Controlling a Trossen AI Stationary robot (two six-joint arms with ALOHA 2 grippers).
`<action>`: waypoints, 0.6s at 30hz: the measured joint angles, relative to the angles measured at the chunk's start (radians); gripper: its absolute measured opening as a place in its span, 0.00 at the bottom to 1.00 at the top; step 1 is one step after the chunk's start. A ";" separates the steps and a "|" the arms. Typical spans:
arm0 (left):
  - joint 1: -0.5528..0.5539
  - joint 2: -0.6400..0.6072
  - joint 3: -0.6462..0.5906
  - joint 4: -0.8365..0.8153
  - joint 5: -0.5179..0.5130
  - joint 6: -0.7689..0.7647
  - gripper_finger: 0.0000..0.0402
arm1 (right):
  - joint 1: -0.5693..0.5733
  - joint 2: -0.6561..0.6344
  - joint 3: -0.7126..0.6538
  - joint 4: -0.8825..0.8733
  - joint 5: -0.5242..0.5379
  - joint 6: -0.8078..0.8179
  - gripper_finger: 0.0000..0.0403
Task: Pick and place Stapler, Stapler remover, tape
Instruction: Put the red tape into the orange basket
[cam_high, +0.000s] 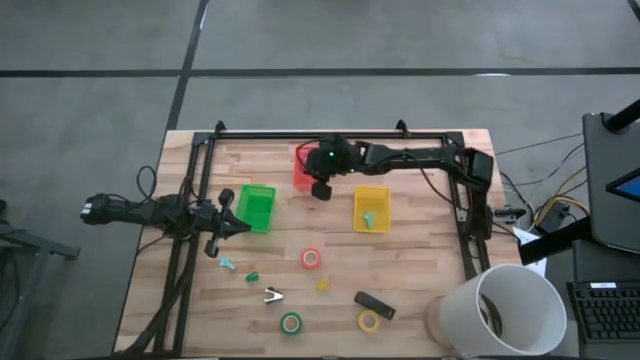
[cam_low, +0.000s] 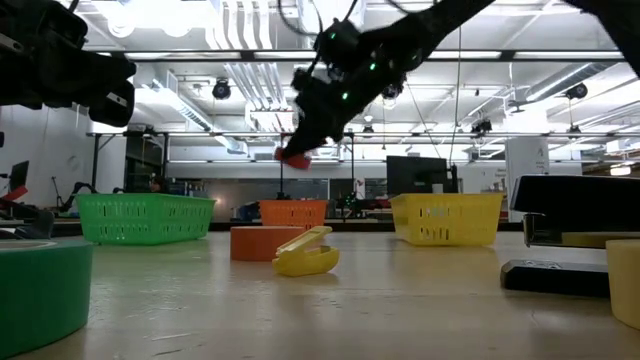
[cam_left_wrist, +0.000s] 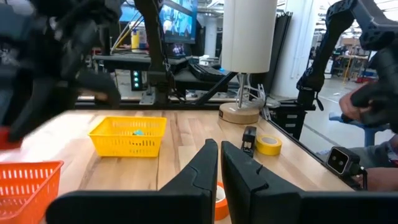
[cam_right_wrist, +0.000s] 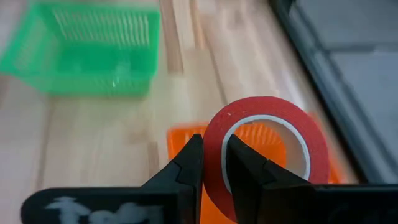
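Observation:
My right gripper is shut on a red tape roll and hangs above the orange basket, clear of the table in the low view. On the table lie another red-orange roll, a green roll, a yellow roll and the black stapler. Small teal, green, silver and yellow claw pieces lie near them. My left gripper waits shut beside the green basket. My right gripper pinches the red roll's wall with one finger inside the centre hole and one outside. The roll is lifted clear and stands on edge between the fingers, directly over the orange basket.
The yellow basket with a teal piece inside sits right of the orange one. A tall white cylinder on a wooden base stands at the near right corner. A dark metal frame runs along the far edge and sides.

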 joint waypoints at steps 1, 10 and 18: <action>0.000 0.002 0.000 0.000 -0.002 0.000 0.06 | -0.007 0.019 0.016 -0.027 -0.001 0.016 0.12; 0.000 0.014 0.000 0.000 -0.009 0.000 0.06 | -0.073 0.131 0.103 -0.099 -0.128 0.122 0.11; 0.000 0.016 0.000 0.000 -0.010 0.000 0.06 | -0.100 0.178 0.110 -0.109 -0.187 0.172 0.13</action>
